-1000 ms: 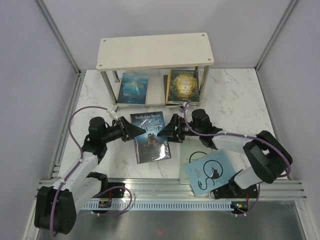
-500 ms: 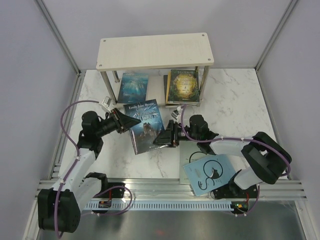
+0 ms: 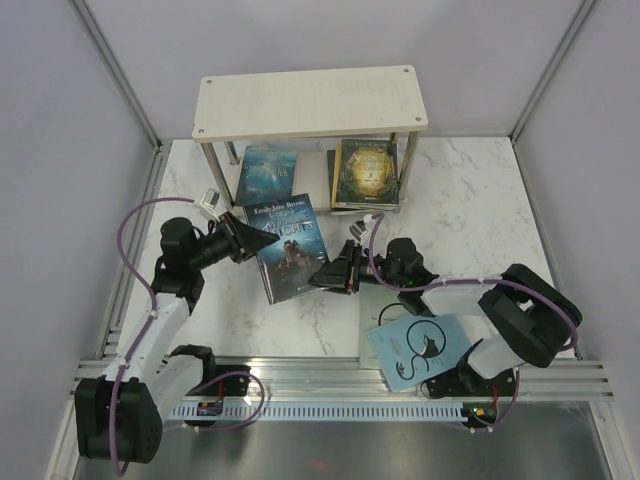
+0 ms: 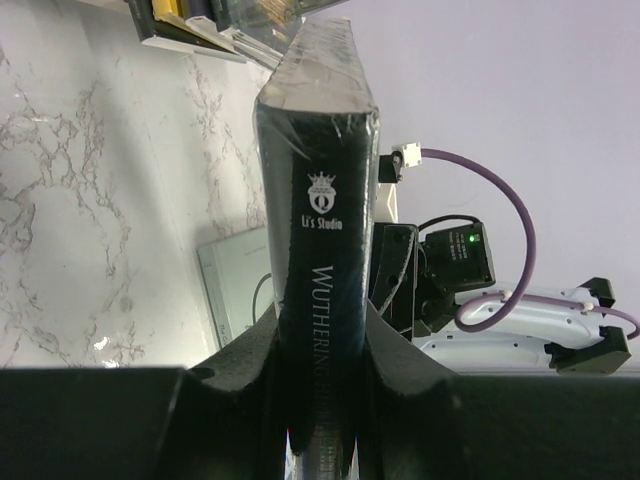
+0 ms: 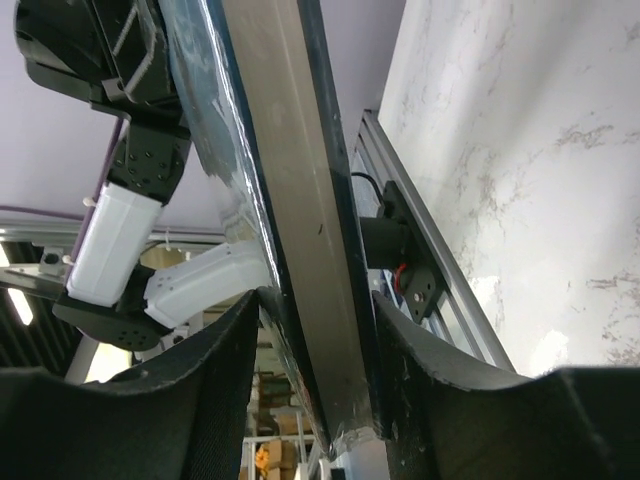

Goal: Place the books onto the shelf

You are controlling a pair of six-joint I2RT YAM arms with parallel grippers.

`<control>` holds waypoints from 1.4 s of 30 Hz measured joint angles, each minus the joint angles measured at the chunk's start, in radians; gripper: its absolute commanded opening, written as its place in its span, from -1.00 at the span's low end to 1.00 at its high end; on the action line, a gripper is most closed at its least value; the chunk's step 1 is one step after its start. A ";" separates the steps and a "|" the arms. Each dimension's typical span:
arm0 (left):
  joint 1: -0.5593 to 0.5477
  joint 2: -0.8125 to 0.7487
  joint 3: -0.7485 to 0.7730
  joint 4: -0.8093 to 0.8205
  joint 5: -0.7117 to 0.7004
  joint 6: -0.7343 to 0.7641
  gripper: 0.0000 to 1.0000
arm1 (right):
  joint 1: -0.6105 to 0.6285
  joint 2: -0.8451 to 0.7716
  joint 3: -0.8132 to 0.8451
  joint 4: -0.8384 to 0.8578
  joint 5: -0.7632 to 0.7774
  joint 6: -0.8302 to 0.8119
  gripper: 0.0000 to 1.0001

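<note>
Held above the marble tabletop [image 3: 470, 190] before the pale cream two-tier wooden shelf [image 3: 310, 103], the dark blue shrink-wrapped paperback [image 3: 290, 252] is clamped at its spine by the left tool [image 3: 268, 240], while the right tool [image 3: 322, 277] straddles the opposite edge, grip uncertain, and should pinch squarely before any release.

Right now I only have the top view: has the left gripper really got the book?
Observer: Yes. In its wrist view the left gripper pinches the book across the spine.
Operator: And the other side?
Observer: The right gripper has a finger on each side of the page edge; whether they press, I cannot tell.
Operator: Which title?
Observer: The spine reads "Wuthering"; the rest is hidden between the fingers.
</note>
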 measured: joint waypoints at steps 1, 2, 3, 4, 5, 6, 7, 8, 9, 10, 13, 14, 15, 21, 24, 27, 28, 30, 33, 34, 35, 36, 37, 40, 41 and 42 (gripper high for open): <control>0.001 0.002 0.000 0.000 0.002 0.000 -0.95 | 0.000 0.011 -0.006 0.030 0.008 0.016 0.03; 0.003 0.005 0.000 0.000 0.004 0.000 -0.95 | 0.000 0.023 -0.013 0.067 0.017 0.036 0.02; 0.003 0.008 0.000 0.000 0.005 0.000 -0.95 | 0.000 0.035 -0.019 0.101 0.024 0.053 -0.03; 0.003 0.013 0.000 0.000 0.006 0.000 -0.95 | 0.000 0.048 -0.028 0.141 0.032 0.071 -0.04; 0.003 0.017 0.000 0.000 0.008 -0.001 -0.95 | 0.000 0.059 -0.036 0.171 0.038 0.089 -0.09; 0.003 0.020 0.000 0.000 0.011 -0.001 -0.95 | 0.000 0.067 -0.042 0.193 0.042 0.102 -0.26; 0.003 0.026 0.000 0.001 0.014 0.000 -0.95 | 0.000 0.077 -0.048 0.217 0.042 0.117 -0.36; 0.005 0.032 0.000 0.000 0.019 -0.001 -0.95 | 0.000 0.083 -0.055 0.247 0.040 0.134 -0.48; 0.009 0.042 0.000 -0.001 0.024 -0.004 -0.95 | 0.000 0.085 -0.059 0.271 0.040 0.146 -0.75; 0.011 0.051 0.000 -0.001 0.027 -0.010 -0.95 | 0.000 0.085 -0.062 0.295 0.039 0.154 -0.90; 0.013 0.072 0.000 -0.001 0.035 -0.020 -0.81 | 0.000 0.085 -0.070 0.311 0.040 0.172 -1.00; 0.013 0.081 0.003 -0.011 0.037 -0.014 -0.69 | 0.001 0.085 -0.074 0.311 0.043 0.174 -1.00; 0.013 0.093 0.014 -0.047 0.033 0.000 -0.49 | 0.003 0.085 -0.078 0.307 0.047 0.179 -1.00; -0.003 0.138 0.154 -0.349 -0.119 0.191 0.52 | 0.013 0.029 -0.087 0.240 0.096 0.163 -1.00; 0.002 0.129 0.208 -0.485 -0.251 0.272 0.99 | 0.021 -0.044 -0.084 0.121 0.114 0.098 -1.00; 0.003 0.109 0.264 -0.610 -0.389 0.320 1.00 | 0.029 -0.106 -0.046 -0.037 0.133 0.027 -1.00; 0.003 0.097 0.282 -0.649 -0.439 0.330 1.00 | 0.031 -0.117 -0.022 -0.087 0.140 0.005 -1.00; 0.005 0.059 0.305 -0.710 -0.530 0.347 1.00 | 0.034 -0.126 0.030 -0.171 0.157 -0.035 -1.00; 0.005 -0.024 0.311 -0.782 -0.657 0.359 1.00 | 0.034 -0.126 0.102 -0.257 0.188 -0.076 -1.00; 0.005 -0.060 0.311 -0.806 -0.703 0.359 0.99 | 0.034 -0.120 0.127 -0.278 0.198 -0.087 -1.00; 0.005 -0.097 0.310 -0.824 -0.747 0.359 1.00 | 0.034 -0.109 0.154 -0.293 0.208 -0.098 -1.00; 0.005 -0.133 0.308 -0.835 -0.792 0.359 1.00 | 0.034 -0.092 0.186 -0.305 0.219 -0.107 -1.00; 0.007 -0.175 0.302 -0.843 -0.839 0.358 1.00 | 0.034 -0.065 0.224 -0.320 0.230 -0.116 -1.00; 0.010 -0.270 0.274 -0.853 -0.924 0.359 1.00 | 0.029 0.024 0.336 -0.354 0.260 -0.130 -1.00; 0.010 -0.299 0.263 -0.853 -0.942 0.360 1.00 | 0.028 0.063 0.377 -0.359 0.269 -0.131 -1.00; 0.010 -0.334 0.248 -0.846 -0.955 0.367 0.99 | 0.026 0.102 0.416 -0.364 0.277 -0.134 -1.00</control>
